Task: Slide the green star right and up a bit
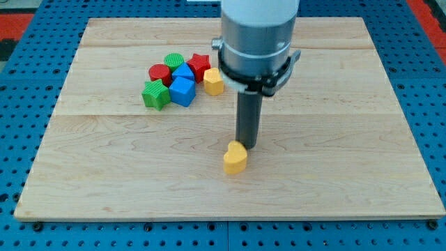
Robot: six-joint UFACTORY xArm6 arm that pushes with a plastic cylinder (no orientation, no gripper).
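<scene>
While my tip (247, 146) sits just above and behind a yellow heart block (235, 157) near the middle of the wooden counter (348, 153), the green star (156, 94) waits far off in the bunch of blocks at the view's upper left. My arm has no hand at all, only a dark rod, so it holds nothing and can only push. The green star is the lowest and most leftward block of the bunch. Right beside it, on the view's right, is a blue block (182, 91), with another blue block (183, 72) just above that. A red block (159, 72), a green round block (174, 61) and a red star (199, 65) crowd around the top, and a second yellow block (213, 81) sits at the right edge of the bunch. I think the push has not started yet, because my tip is well apart from the star. Next, I think my tip must go around to the star's lower left side and shove gently toward the right and up. The blue block stands in the way, so it may get pushed too.
</scene>
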